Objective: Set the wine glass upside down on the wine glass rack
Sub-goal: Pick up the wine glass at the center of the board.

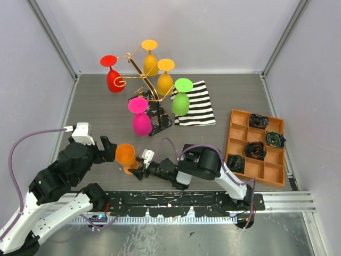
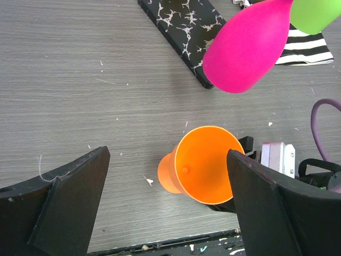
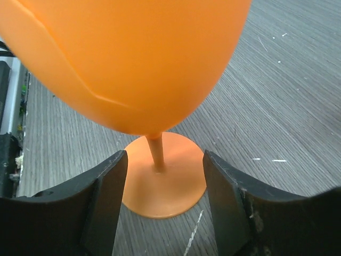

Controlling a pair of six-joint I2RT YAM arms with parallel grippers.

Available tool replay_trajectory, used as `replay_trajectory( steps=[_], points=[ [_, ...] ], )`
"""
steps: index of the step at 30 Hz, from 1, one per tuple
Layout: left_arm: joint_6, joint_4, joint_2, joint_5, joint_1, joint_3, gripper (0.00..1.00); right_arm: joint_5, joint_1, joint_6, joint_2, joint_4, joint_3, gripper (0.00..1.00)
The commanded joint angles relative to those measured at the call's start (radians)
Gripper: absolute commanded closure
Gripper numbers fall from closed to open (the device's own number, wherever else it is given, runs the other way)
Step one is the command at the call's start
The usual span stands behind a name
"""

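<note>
At the table's (image 1: 96, 106) near edge, the upright orange wine glass (image 1: 126, 154) stands between two end effectors, the left (image 2: 168, 153) wide open, the right (image 3: 162, 176) partly closed, the right's jaws flanking its stem. Beyond, the wine glass rack (image 1: 161, 121) holds five inverted glasses (image 1: 141, 124).

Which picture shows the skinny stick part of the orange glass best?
The right wrist view. The orange glass fills it, and its stem and round foot show plainly between the fingers of the right gripper. The left wrist view looks down into the bowl, hiding the stem. The top view shows the glass small, mostly bowl.
</note>
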Motion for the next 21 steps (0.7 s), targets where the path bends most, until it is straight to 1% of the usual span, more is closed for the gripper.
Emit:
replay_trajectory(
  steps=[1, 7, 14, 19, 20, 21],
  points=[
    [0.008, 0.03, 0.006, -0.001, -0.002, -0.016, 0.02, 0.018, 0.005, -0.009, 0.02, 0.16, 0.051, 0.38],
    [0.007, 0.029, 0.006, -0.004, -0.003, -0.016, 0.02, 0.018, 0.005, -0.018, 0.041, 0.16, 0.097, 0.46],
    [0.008, 0.031, 0.009, -0.005, -0.003, -0.015, 0.02, 0.015, 0.005, -0.024, 0.064, 0.16, 0.108, 0.63],
    [0.008, 0.03, 0.007, -0.007, -0.002, -0.015, 0.02, 0.017, 0.005, -0.031, 0.068, 0.16, 0.094, 0.68],
    [0.008, 0.031, 0.006, -0.007, -0.002, -0.015, 0.02, 0.018, 0.005, -0.034, 0.065, 0.16, 0.091, 0.71],
    [0.007, 0.03, 0.005, -0.008, -0.002, -0.015, 0.02, 0.018, 0.005, -0.039, 0.06, 0.16, 0.085, 0.77]
  ],
)
